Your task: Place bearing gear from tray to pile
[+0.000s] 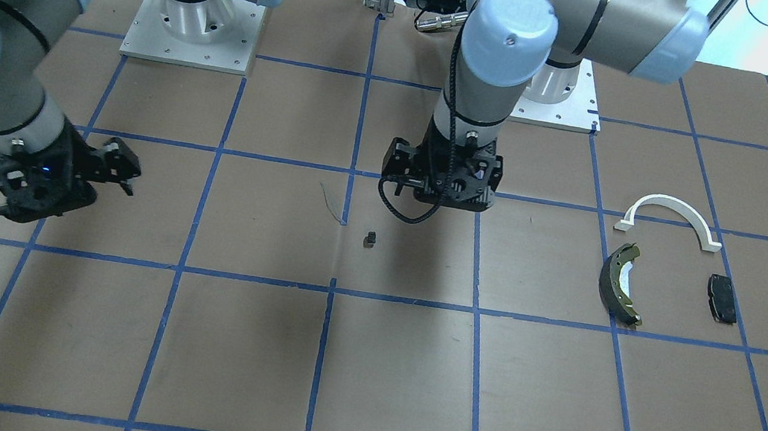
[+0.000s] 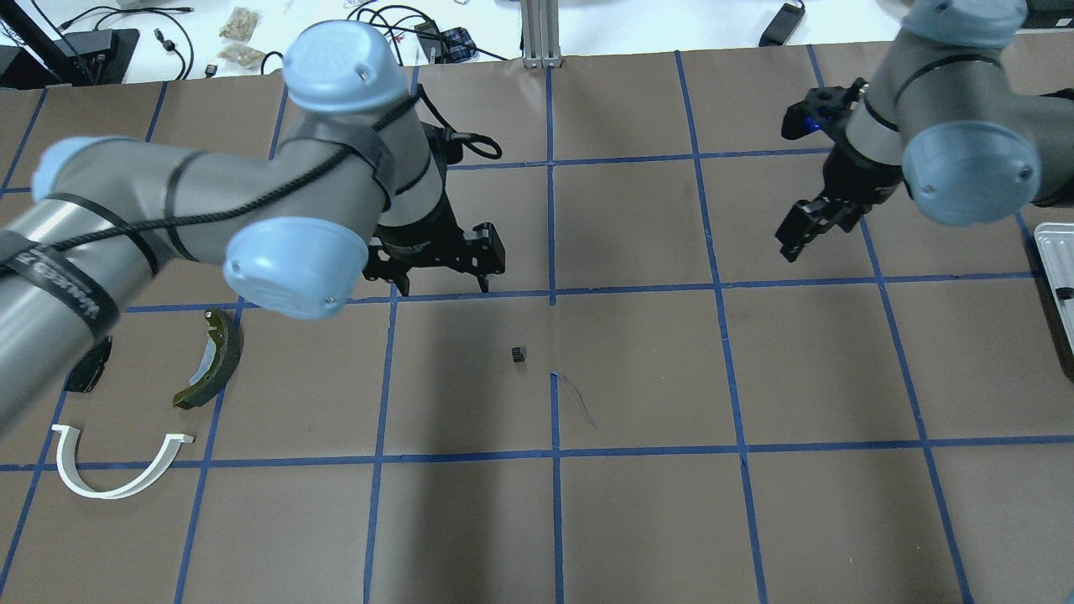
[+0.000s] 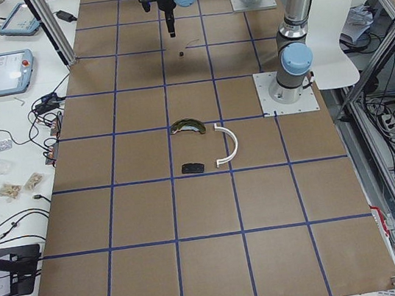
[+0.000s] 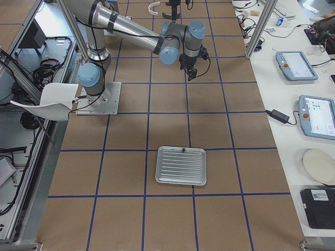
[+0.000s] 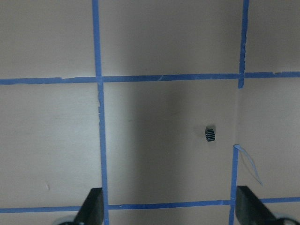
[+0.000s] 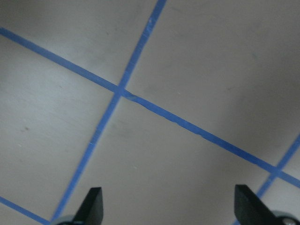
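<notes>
While the left pincer (image 5: 171,208) hangs spread, a bearing gear (image 5: 210,134) lies apart before it.

Silver-grey arms (image 1: 475,100), pale-blue joint caps (image 1: 511,34)

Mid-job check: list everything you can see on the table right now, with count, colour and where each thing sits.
bearing gears: 2, black, one loose on the table near its centre, one in the tray
tray: 1, silvery, robot's right end
white arc: 1, white, robot's left end
brake shoe: 1, dark with olive edge, beside the arc
pad: 1, black, beside the shoe
table: 1, brown, blue tape grid
left gripper: 1, black, fingers open, empty, near the loose gear
right gripper: 1, black, fingers open, empty, between centre and tray
</notes>
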Controlling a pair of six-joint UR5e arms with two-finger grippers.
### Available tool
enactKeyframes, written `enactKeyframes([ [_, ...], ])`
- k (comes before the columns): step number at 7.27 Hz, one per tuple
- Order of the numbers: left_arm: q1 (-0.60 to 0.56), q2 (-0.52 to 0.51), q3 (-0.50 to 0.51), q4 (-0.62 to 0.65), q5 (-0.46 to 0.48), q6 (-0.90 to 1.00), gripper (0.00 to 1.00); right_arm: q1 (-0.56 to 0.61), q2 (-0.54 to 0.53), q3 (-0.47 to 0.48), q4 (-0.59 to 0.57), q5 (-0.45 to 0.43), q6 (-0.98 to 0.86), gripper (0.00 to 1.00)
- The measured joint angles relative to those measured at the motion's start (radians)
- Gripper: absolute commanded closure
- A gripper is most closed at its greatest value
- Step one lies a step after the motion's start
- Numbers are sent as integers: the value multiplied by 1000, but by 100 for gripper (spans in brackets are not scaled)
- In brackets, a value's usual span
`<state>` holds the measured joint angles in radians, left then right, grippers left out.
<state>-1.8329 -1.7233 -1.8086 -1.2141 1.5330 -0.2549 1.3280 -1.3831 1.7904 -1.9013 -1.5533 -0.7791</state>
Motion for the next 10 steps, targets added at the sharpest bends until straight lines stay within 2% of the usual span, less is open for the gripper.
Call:
enactKeyframes([
  [2,-59,-100,-81,200,2,-67,0,-188,3,1,-8,-16,-321,0],
  [4,-77,-186,-105,280,7,-86,0,-376,34,0,-37,-15,-607,0],
  [5,-81,-209,-115,301,6,-92,0,-457,82,-1,-115,-16,-756,0],
  [7,-83,-230,-121,325,3,-107,0,-547,211,-20,-297,-16,-996,0],
  [9,-85,-245,-122,332,2,-125,6,-573,309,-82,-353,-18,-1194,0],
  [10,-86,-248,-123,335,1,-130,17,-575,340,-105,-356,-16,-1249,0],
])
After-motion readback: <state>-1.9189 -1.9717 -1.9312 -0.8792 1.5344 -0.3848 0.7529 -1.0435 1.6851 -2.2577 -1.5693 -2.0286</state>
